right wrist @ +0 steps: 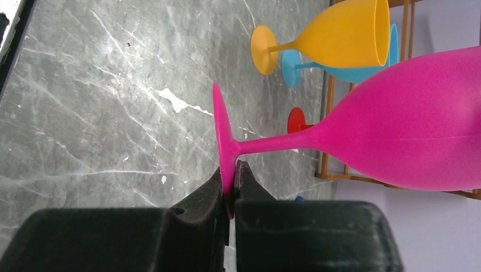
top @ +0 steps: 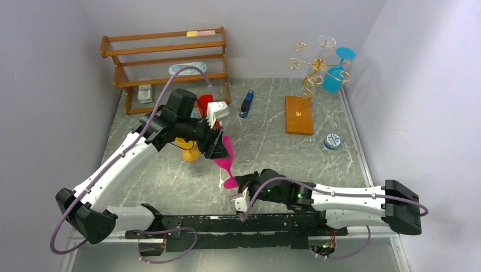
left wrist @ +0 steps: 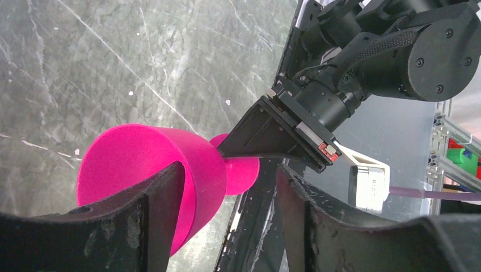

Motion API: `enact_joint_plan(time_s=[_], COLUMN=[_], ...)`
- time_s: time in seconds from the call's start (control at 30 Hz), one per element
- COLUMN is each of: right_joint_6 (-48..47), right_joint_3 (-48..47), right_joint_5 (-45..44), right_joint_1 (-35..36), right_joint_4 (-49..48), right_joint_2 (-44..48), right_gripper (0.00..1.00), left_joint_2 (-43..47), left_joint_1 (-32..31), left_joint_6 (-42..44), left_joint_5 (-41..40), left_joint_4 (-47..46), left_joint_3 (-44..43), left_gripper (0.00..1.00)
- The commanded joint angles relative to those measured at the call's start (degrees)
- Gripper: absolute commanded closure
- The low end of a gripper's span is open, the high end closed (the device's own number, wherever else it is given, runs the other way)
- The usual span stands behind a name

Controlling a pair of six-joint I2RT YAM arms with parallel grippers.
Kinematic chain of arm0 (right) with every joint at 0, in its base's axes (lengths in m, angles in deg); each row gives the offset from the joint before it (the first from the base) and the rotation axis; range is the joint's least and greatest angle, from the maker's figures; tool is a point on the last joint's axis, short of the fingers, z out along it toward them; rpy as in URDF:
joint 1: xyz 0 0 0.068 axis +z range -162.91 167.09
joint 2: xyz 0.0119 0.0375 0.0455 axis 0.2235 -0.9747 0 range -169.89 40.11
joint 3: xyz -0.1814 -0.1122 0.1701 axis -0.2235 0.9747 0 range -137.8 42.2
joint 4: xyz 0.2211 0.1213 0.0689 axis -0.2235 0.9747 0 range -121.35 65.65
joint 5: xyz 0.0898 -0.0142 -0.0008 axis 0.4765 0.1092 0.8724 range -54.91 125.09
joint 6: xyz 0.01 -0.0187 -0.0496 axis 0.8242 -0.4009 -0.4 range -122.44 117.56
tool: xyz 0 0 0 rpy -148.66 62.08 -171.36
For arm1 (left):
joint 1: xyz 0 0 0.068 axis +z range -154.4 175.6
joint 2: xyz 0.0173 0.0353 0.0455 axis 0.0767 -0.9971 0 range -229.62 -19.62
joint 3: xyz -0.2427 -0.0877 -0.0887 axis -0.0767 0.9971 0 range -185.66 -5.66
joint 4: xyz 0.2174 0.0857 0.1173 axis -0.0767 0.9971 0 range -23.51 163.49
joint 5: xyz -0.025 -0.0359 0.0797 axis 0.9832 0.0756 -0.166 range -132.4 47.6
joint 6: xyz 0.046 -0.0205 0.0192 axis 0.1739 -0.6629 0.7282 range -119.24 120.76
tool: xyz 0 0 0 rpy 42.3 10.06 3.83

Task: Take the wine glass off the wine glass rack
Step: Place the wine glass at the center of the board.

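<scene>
Two arms are sharing one pink wine glass (top: 227, 160), which is leaning tilted near the middle of the table, well apart from the wine glass rack (top: 299, 115) at the far right. The right gripper (right wrist: 230, 180) is pinching the edge of its foot. The left gripper (left wrist: 230, 173) is standing spread at the bowl, with one finger clear of it. Only the top view is showing the rack's two glasses, a blue glass (top: 333, 78) and a clear glass (top: 327, 42). The right wrist view is showing three more: an orange glass (right wrist: 340, 34), a second blue glass (right wrist: 363, 73) that the top view is hiding, and a red foot (right wrist: 296, 120).
</scene>
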Motion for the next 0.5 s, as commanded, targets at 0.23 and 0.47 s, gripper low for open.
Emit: enact_joint_plan(time_s=[0.23, 0.47], right_joint_6=[-1.0, -2.3], right_joint_3=[-1.4, -0.6], right_joint_5=[-1.5, -3.6], right_joint_1=[0.4, 0.4], right_joint_4=[0.8, -0.2], right_joint_2=[-0.4, -0.6], right_gripper=[1.00, 1.00], left_joint_2=[-1.2, -2.4], left_joint_1=[-1.4, -1.5], left_joint_6=[1.9, 3.2], left_joint_5=[-3.5, -2.2], left_joint_4=[4.5, 6.0], left_joint_3=[-2.7, -3.2], left_gripper=[0.57, 0.72])
